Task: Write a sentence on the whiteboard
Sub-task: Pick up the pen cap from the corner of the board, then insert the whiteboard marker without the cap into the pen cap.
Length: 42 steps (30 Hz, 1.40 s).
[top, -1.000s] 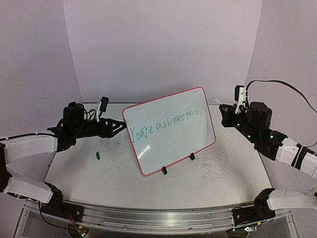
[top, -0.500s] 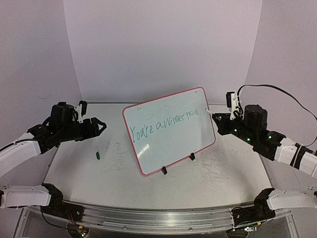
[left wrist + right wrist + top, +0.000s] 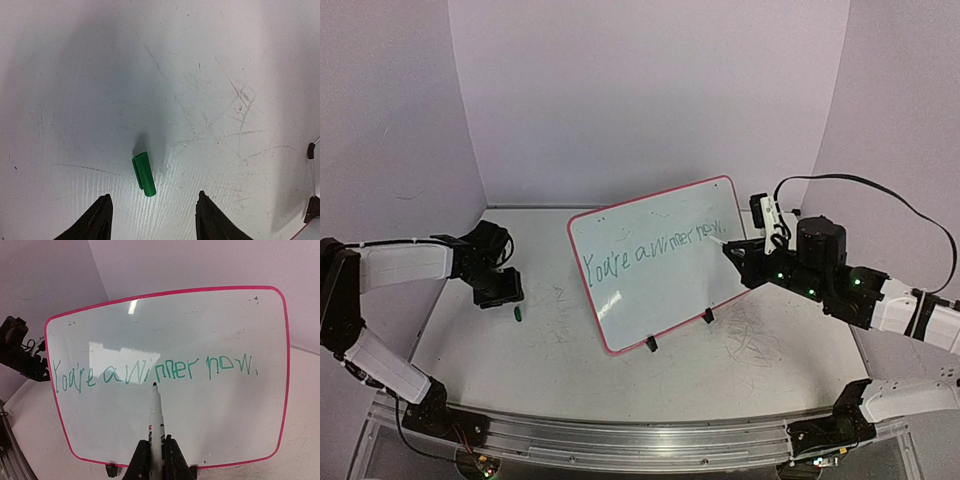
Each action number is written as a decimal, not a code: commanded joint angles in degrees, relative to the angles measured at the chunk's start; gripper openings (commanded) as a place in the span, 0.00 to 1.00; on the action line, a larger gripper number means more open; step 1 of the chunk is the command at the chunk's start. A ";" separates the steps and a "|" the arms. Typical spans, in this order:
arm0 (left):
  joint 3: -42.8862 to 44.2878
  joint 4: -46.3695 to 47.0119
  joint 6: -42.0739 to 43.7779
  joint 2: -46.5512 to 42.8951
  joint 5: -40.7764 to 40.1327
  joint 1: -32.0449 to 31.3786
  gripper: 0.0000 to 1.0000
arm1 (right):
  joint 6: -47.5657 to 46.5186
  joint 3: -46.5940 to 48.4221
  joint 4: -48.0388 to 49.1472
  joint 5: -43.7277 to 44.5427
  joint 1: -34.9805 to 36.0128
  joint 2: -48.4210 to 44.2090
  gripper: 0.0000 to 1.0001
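Note:
The whiteboard with a pink-red frame stands tilted on two black clip feet at mid-table. The green sentence reads "You're a winner now." across it. It also shows in the right wrist view on the whiteboard. My right gripper is shut on a white marker, tip pointing at the board below the words; it sits at the board's right edge. My left gripper is open, hovering low over a green marker cap lying on the table.
The white table carries faint grey scribble marks. Purple backdrop walls enclose the back and sides. A metal rail runs along the near edge.
My left arm swung away from the board's left edge and down over the green cap. My right gripper moved left and lower, bringing the marker toward the board's face.

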 commanded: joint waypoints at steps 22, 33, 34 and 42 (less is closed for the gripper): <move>-5.29 11.75 2.14 8.54 -3.92 0.05 0.14 | -1.47 8.22 1.10 5.50 10.29 6.88 0.00; 1.01 14.25 -6.47 -19.25 8.81 0.05 0.00 | 0.81 18.96 7.30 5.32 21.89 20.41 0.00; 1.78 15.21 -8.19 -21.04 10.31 0.05 0.00 | 0.62 21.32 8.37 5.70 23.20 22.51 0.00; 0.81 27.56 -26.20 -30.23 15.64 0.05 0.00 | -1.39 33.96 20.84 10.82 28.39 37.42 0.00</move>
